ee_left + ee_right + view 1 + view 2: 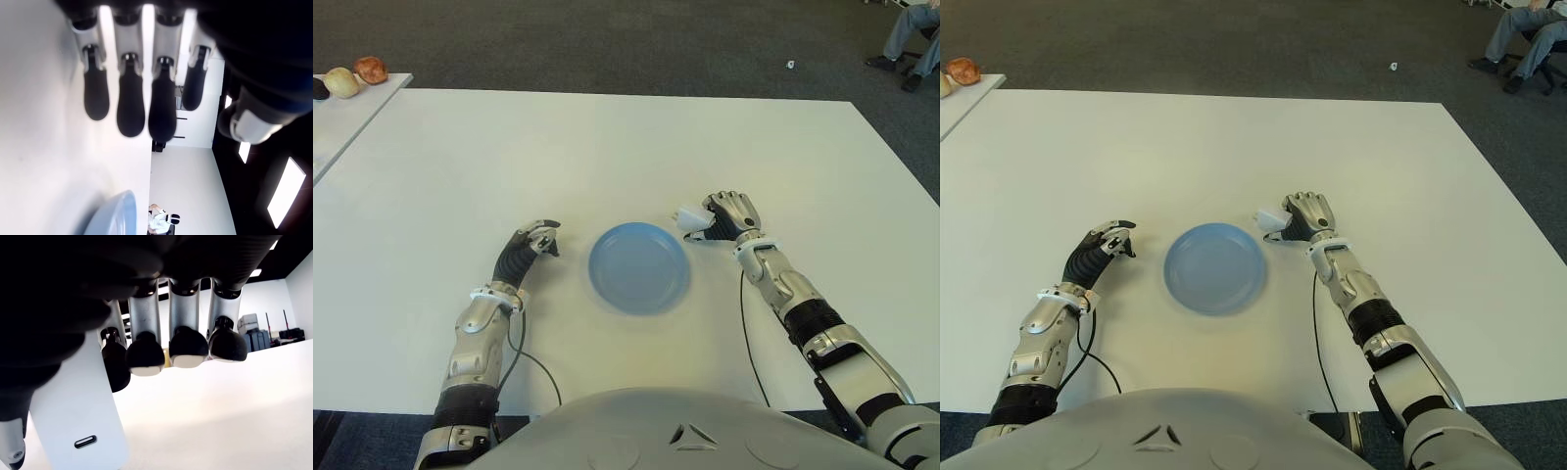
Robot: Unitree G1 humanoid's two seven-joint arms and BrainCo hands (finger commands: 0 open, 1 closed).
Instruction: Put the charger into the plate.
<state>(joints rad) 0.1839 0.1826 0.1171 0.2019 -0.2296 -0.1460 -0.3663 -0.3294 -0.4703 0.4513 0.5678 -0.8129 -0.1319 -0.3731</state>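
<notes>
Right hand: our right hand has its fingers curled around the white charger, thumb on one face, as the right wrist view shows.
Charger: held just beside the blue plate, on the side toward the tabletop's right edge, not yet over the rim.
Progress: we judge the grasp made; carrying across and releasing remain.
Left hand: our left hand shows near the plate's other side, fingers loosely curled, holding nothing.
</notes>
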